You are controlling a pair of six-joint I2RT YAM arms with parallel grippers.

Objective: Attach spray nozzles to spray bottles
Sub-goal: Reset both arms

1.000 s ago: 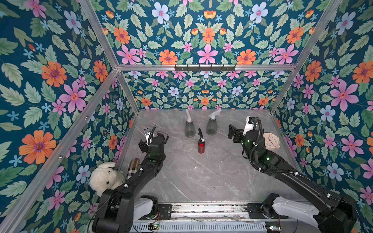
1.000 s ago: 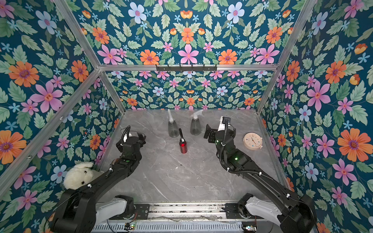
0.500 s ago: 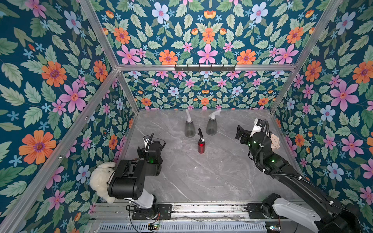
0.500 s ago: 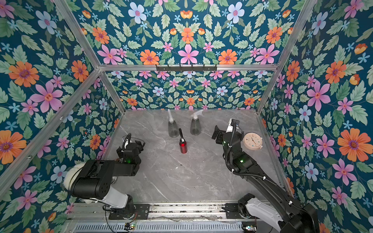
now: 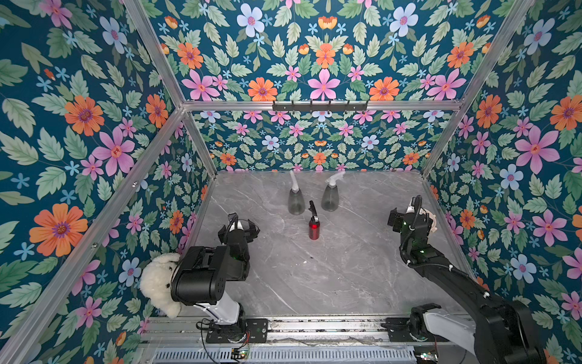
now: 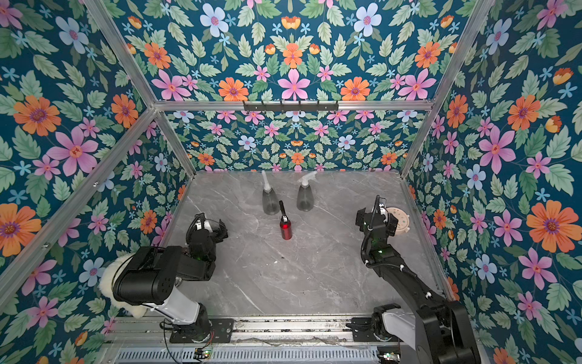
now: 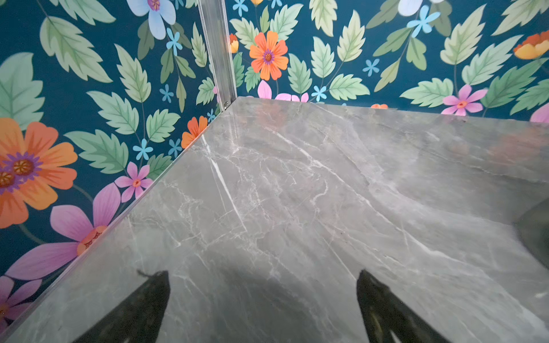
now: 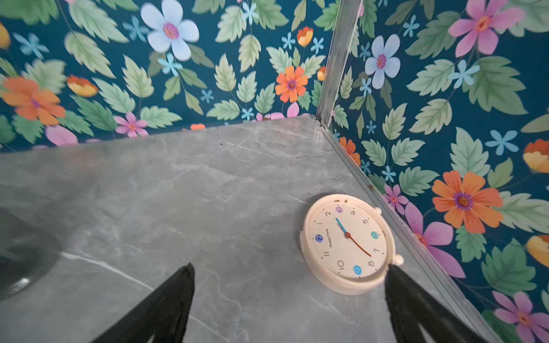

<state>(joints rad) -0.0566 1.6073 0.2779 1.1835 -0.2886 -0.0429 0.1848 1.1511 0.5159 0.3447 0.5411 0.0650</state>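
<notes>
Pictured upright, side by side, at upper centre of the grey marble table in both top views: left smoky-grey bottle and right smoky-grey bottle, capped at the neck with left whitish nozzle and right whitish nozzle. Just below and between them, apart from both: slim red bottle, topped with black nozzle. Impossible to tell how tightly seated, or what lies behind the tinted walls. Left of centre, well apart from the bottles: left gripper, spread wide over bare marble, holding nothing. Toward the right edge: right gripper, likewise gaping and empty, one fingertip overlapping the rim of a cream clock lying face-up beside the flowered wall. At lower left: white plush toy, partly hidden behind the left arm.
</notes>
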